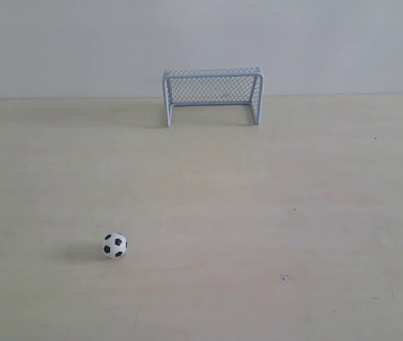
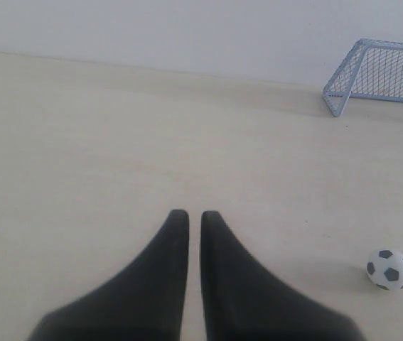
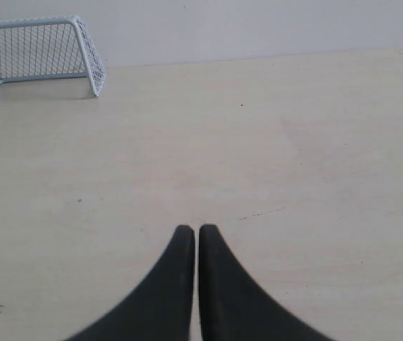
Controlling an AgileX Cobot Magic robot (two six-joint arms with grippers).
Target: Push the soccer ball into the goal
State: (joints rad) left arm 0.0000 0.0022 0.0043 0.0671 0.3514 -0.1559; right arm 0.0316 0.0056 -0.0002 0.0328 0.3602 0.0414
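The soccer ball (image 1: 114,245), white with black patches, rests on the pale table at the front left, far from the goal (image 1: 212,94), which stands against the back wall near the middle, its mouth facing the front. Neither arm shows in the exterior view. In the left wrist view the ball (image 2: 388,269) lies off to the side of my left gripper (image 2: 195,215), apart from it; the goal (image 2: 379,73) stands beyond. The left jaws are shut with only a thin slit and hold nothing. My right gripper (image 3: 197,230) is shut and empty too, with the goal (image 3: 34,50) far ahead.
The pale wooden tabletop (image 1: 272,213) carries a few small dark specks (image 1: 283,278). A plain light wall (image 1: 80,42) closes off the back just behind the goal.
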